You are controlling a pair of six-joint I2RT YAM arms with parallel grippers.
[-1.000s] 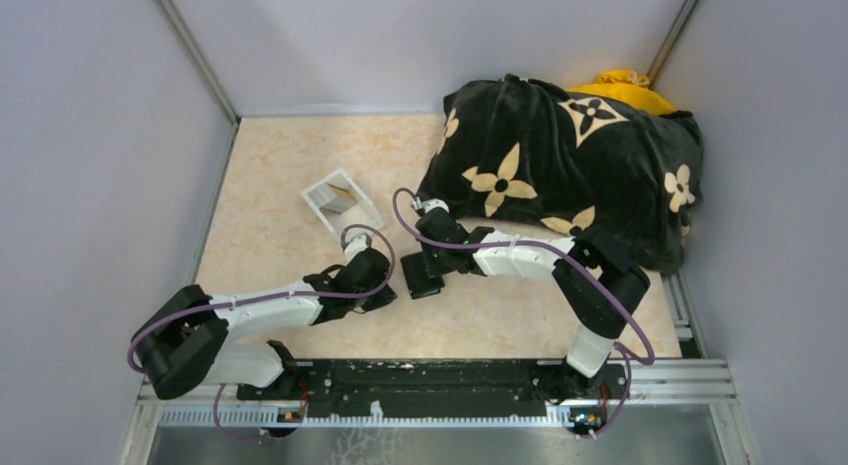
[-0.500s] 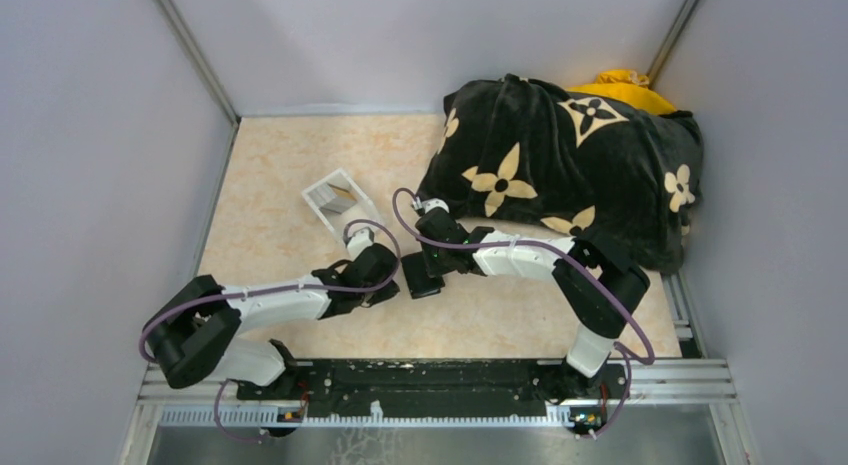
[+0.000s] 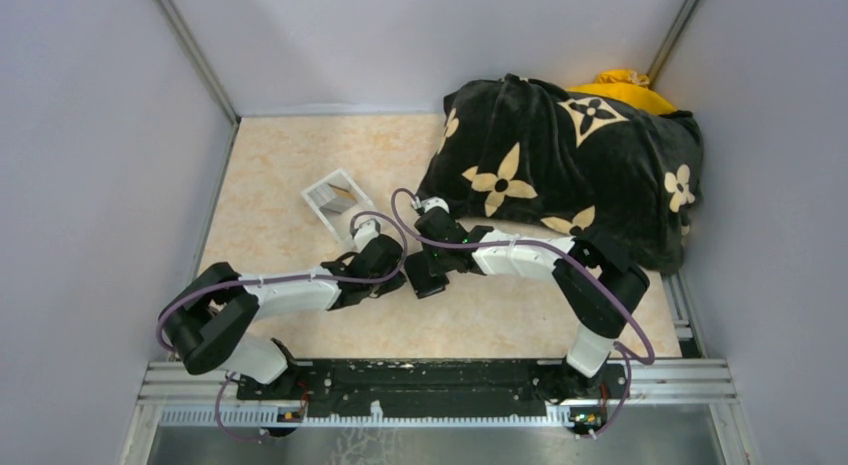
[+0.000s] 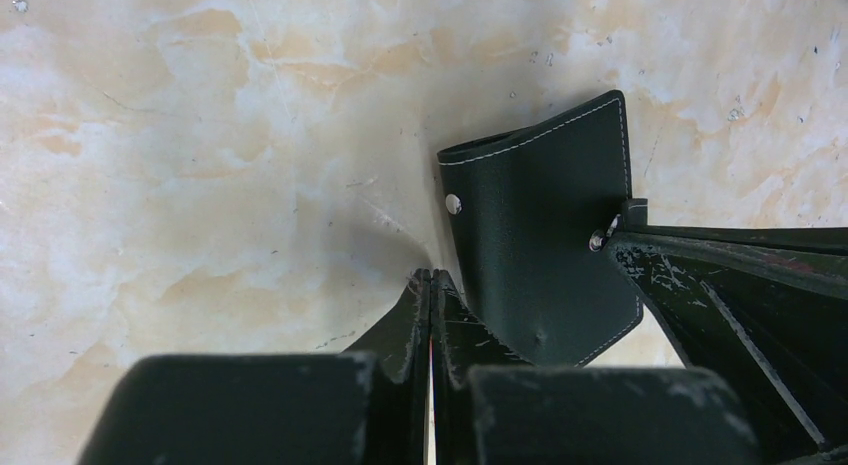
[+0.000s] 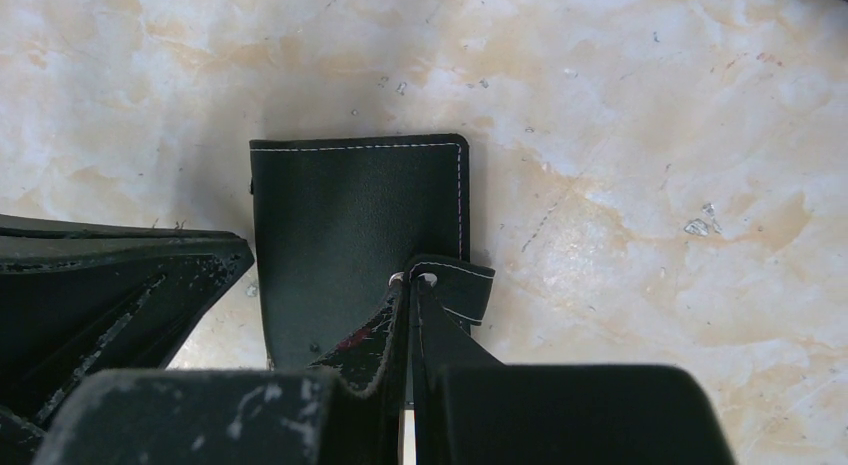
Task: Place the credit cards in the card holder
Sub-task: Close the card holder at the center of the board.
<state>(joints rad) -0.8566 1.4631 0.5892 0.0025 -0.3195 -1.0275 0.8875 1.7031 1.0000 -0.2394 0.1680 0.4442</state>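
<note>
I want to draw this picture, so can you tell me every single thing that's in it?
card holder: one, black, on the table between both sets of fingers
tray box: one, pale grey, on the table left of the cushion
cushion: one, black with cream flowers, far right
yellow thing: one, behind the cushion
table: one, beige marbled
left fingers: one pair, black, shut, beside the card holder
right fingers: one pair, black, shut on the card holder's tab
</note>
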